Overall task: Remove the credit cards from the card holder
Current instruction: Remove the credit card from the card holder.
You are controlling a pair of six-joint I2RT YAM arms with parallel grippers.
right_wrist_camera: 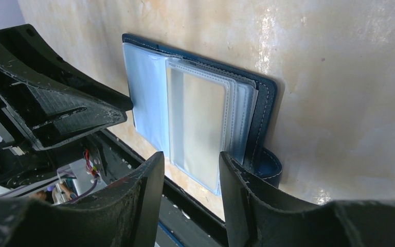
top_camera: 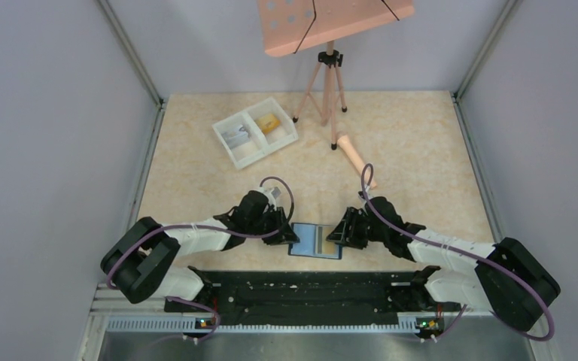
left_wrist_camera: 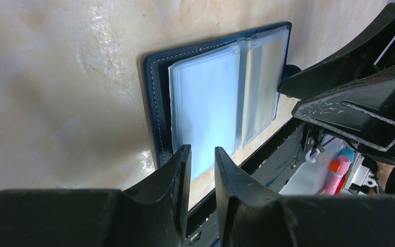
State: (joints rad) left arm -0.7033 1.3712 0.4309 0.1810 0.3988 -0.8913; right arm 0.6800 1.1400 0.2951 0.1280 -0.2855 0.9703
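Left jaws stand partly apart with nothing between them, poised at the left edge of the open blue card holder. Opposite, the right jaws are likewise parted and empty, hanging over its clear sleeves. One sleeve shows a pale yellowish fill, probably a card not yet pulled. The holder lies on the worktop just ahead of the arm bases. Well apart, a white tray holds a yellow card and a grey card, so the job looks partly done.
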